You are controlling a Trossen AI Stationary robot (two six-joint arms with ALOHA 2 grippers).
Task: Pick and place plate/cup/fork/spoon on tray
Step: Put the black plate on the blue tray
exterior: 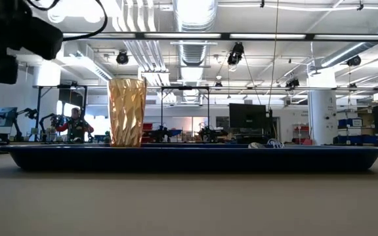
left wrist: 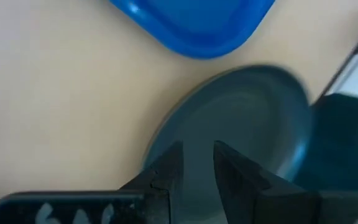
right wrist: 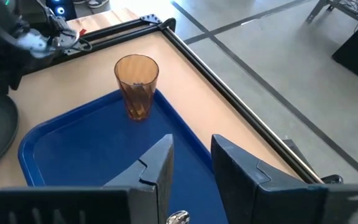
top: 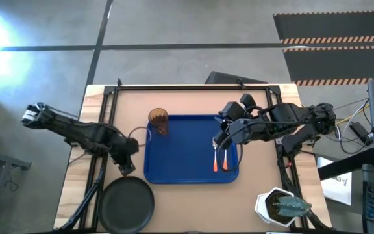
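Observation:
The blue tray point(top: 190, 149) lies mid-table. The amber cup point(top: 158, 121) stands upright in its far left corner, also in the low view point(exterior: 126, 113). The fork point(top: 215, 146) and the spoon point(top: 224, 159) lie side by side on the tray's right part, with orange at their near ends. The dark plate point(top: 127, 203) rests flat on the table, left of the tray by the near edge. My left gripper point(left wrist: 197, 168) hangs over the plate's far rim, pointing steeply down, open by a narrow gap. My right gripper point(right wrist: 191, 162) hovers open above the tray's right part.
A white hexagonal plant pot point(top: 281, 207) stands at the near right corner. A black frame rail point(top: 193, 85) runs along the table's far edge and down both sides. Bare tabletop lies between plate and tray.

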